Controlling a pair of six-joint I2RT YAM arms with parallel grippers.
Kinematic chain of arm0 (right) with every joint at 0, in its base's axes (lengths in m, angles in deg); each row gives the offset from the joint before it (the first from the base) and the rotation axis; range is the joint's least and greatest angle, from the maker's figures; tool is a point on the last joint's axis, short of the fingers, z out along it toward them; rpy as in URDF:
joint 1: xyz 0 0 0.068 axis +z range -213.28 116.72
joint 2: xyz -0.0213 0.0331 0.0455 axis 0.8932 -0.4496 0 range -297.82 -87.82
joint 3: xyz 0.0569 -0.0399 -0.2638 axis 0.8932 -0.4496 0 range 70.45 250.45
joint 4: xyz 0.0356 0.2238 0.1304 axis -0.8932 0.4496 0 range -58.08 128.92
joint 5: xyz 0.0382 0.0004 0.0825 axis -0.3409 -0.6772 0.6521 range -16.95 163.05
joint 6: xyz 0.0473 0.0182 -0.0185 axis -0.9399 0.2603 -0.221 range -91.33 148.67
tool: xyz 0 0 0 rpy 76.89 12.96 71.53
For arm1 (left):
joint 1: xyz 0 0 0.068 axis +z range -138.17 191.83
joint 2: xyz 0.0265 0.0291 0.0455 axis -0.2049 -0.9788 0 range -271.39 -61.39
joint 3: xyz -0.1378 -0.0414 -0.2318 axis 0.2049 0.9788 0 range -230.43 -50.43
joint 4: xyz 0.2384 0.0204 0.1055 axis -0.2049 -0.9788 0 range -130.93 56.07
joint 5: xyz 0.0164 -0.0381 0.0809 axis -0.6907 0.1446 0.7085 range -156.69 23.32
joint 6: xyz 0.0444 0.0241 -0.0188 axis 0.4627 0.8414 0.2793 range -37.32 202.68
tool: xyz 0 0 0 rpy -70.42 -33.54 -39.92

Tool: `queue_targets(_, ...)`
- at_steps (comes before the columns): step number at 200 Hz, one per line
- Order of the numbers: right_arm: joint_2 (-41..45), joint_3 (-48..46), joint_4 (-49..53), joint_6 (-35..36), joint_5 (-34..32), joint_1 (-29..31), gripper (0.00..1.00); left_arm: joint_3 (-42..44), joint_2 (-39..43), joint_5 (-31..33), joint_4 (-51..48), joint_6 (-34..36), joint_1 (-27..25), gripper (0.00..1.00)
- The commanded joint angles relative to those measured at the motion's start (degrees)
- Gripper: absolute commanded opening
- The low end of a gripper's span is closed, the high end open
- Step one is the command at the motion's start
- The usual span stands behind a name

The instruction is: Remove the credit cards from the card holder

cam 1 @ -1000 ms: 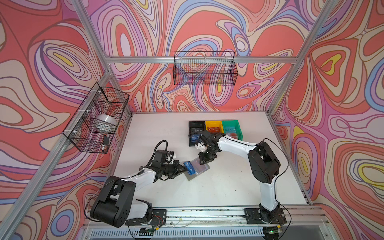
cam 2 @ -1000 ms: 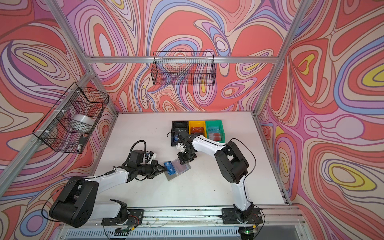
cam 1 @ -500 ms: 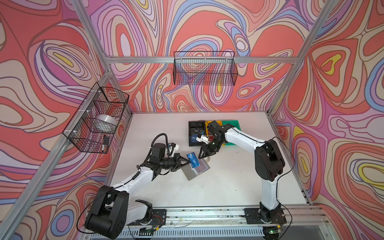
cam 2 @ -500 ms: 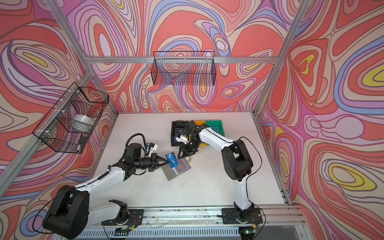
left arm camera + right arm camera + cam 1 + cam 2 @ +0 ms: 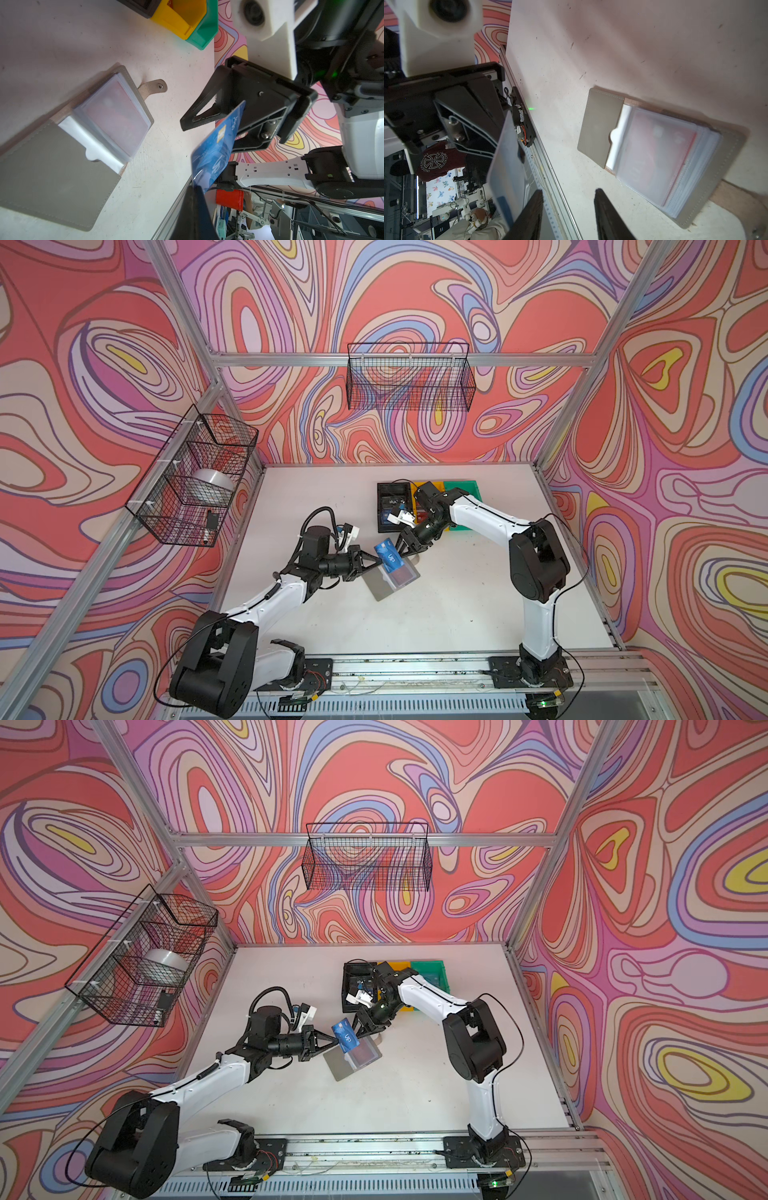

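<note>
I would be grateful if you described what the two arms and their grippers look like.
The left arm and right arm have white shells with bulky black joints, on black bases bolted to an aluminium rail. The left gripper and right gripper are black with tapering triangular fingers, each beside a white camera housing. Black cables loop along both arms.

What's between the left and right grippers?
The blue card. The left gripper is shut on one end, and the other end sits by the open right gripper. Both top views show it, above the card holder.
</note>
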Motion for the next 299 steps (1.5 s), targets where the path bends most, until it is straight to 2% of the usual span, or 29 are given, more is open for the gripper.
queue_targets(1,1.0,-1.0,-1.3,-0.6,-0.8,-1.7,0.44,0.8,1.1,0.2,0.8,-0.4,0.4,0.0)
queue_targets(48,1.6,-1.2,-1.6,-0.8,0.5,-4.7,0.44,1.2,0.6,0.4,1.7,-0.7,0.4,0.0)
queue_targets(113,-0.5,-2.3,-2.5,0.4,8.2,-4.7,0.45,2.1,-1.5,-0.3,6.8,-2.9,0.5,0.0)
queue_targets(210,-3.2,-3.1,-5.5,-1.0,8.4,-4.6,0.45,2.9,-1.5,-0.3,8.8,-3.7,0.4,0.0)
queue_targets(299,-4.6,-2.8,-6.8,-1.3,12.2,-2.6,0.44,2.9,-2.6,-0.3,10.4,-4.3,0.4,0.0)
